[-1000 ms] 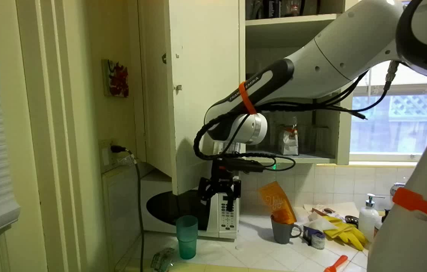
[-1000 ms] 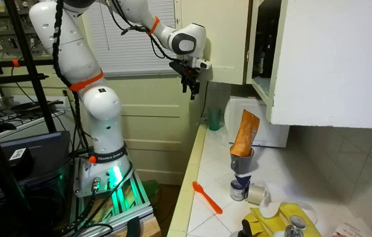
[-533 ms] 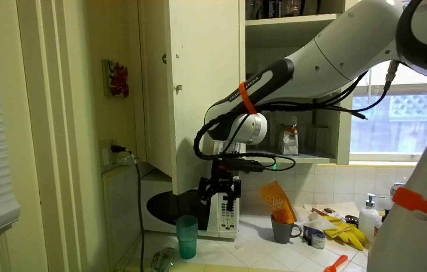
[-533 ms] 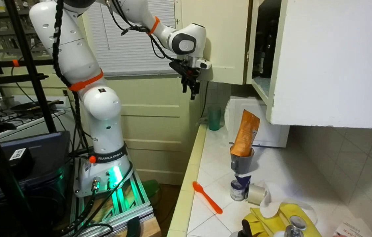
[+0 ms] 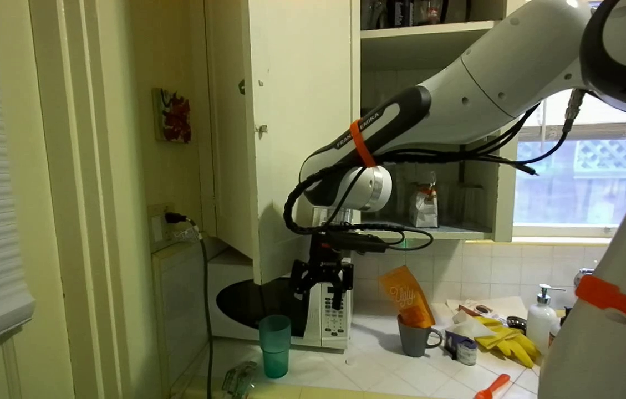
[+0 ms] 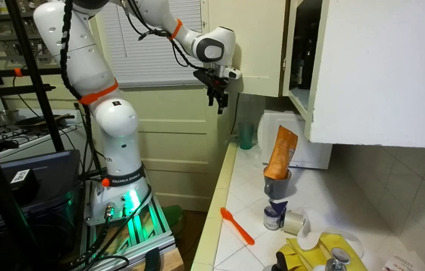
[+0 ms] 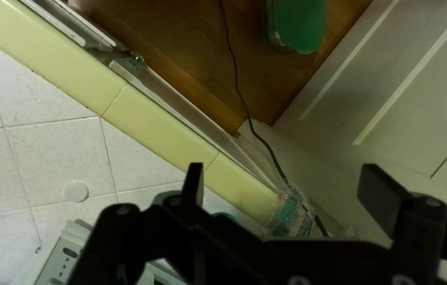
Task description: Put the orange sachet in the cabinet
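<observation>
In an exterior view, well left of the grey mug (image 5: pixel 412 341), a green cup (image 5: pixel 275 349) stands on the counter (image 5: pixel 371 377). Also left of the mug and above it, the hand (image 5: pixel 318 299) hangs pointing down, spread wide with nothing in its grip, as the wrist view shows. In both exterior views the orange pouch (image 5: pixel 406 296) stands in the mug, its tilted upper part above the rim. Above the mug, the cabinet (image 5: pixel 505 205) is open. This looks like the step before the grasp, with the pouch not yet taken. The next move probably calls for carrying the hand over to the mug and closing it gently on the pouch's free top.
</observation>
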